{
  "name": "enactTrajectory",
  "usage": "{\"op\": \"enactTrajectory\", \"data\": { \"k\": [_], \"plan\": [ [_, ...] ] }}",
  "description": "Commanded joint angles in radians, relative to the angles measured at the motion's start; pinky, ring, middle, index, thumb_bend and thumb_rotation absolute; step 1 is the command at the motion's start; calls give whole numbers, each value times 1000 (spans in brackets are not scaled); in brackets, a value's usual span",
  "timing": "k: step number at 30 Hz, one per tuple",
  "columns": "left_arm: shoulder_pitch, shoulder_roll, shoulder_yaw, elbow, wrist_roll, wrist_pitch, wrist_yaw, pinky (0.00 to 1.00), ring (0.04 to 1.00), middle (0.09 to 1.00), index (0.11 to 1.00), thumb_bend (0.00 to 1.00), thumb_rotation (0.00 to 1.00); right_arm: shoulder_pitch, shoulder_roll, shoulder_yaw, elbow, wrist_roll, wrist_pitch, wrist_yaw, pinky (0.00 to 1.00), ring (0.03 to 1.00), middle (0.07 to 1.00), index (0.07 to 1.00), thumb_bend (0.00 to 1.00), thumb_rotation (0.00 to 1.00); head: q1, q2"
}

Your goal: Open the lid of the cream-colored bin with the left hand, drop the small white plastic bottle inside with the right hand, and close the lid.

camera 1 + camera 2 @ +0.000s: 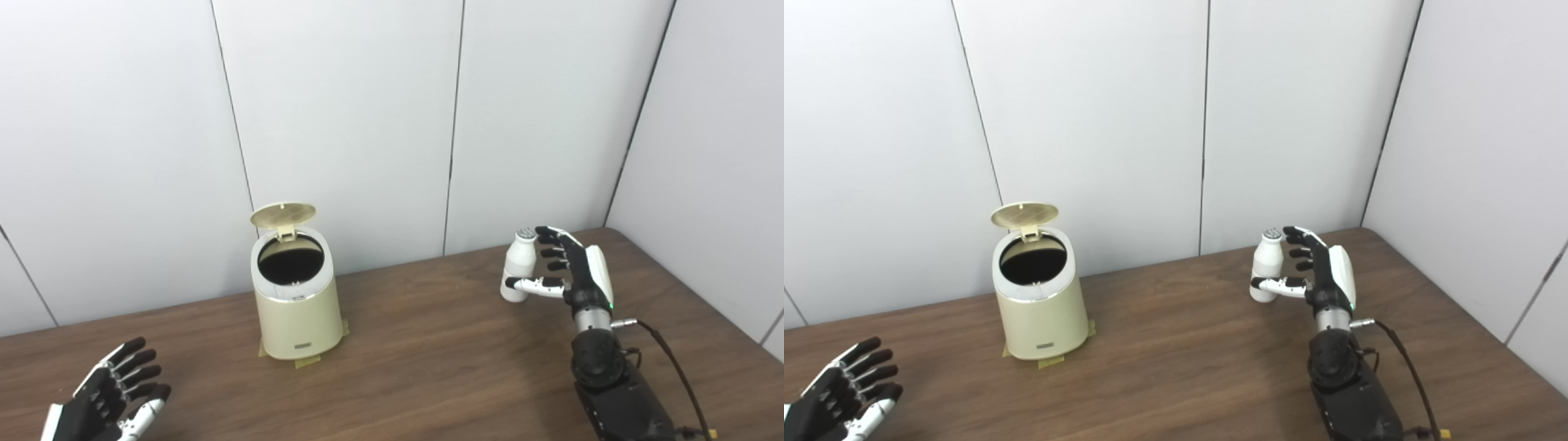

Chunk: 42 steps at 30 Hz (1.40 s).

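**Bin open, right hand at the bottle**

Left eye view: the cream-colored bin (297,303) stands on the brown wooden table (429,361) near the white panel wall (343,122), with bits of tape (308,362) showing under its base. Its lid (283,215) is tipped up at the rear hinge, and the dark round mouth is uncovered. Well to the right, the small white plastic bottle (518,266) stands upright on the table. The right hand (566,266) is around it: the thumb crosses the front of its lower body and the fingers (550,234) curl in at its cap and neck. Whether the bottle is gripped firmly cannot be told. The left hand (110,395) sits at the lower left corner, well apart from the bin, fingers spread and holding nothing

Right eye view: the same layout appears. A black cable (1402,361) runs along the right forearm. The left hand's fingers (857,361) are fanned apart at the picture's edge
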Motion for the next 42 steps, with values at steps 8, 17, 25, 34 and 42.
{"op": "enactTrajectory", "data": {
  "k": [8, 17, 25, 34, 42],
  "plan": [
    [-29, 16, 10, -38, -3, -17, 7, 668, 725, 775, 830, 518, 0, -58, -8, 22, 18, -27, -90, -85, 535, 613, 682, 688, 794, 0, -5, 10],
    [-21, 19, 10, -55, 8, -11, 8, 675, 726, 772, 824, 517, 0, -64, -4, 45, 36, -27, -75, -84, 548, 623, 686, 696, 816, 0, -3, 18],
    [-13, 20, 13, -82, -5, 15, 3, 661, 717, 770, 820, 528, 2, -68, 1, 62, 65, -21, -87, -79, 562, 645, 710, 720, 799, 0, 1, 26],
    [-14, 24, 16, -93, -2, 29, 0, 661, 716, 767, 818, 522, 0, -90, 24, 47, 139, -31, -146, -183, 384, 424, 509, 508, 521, 0, 0, 32],
    [-14, 22, 14, -98, 7, 38, 4, 656, 719, 769, 821, 494, 0, -86, 21, 51, 150, -26, -165, -201, 375, 416, 507, 508, 516, 0, -1, 32]
  ]
}}
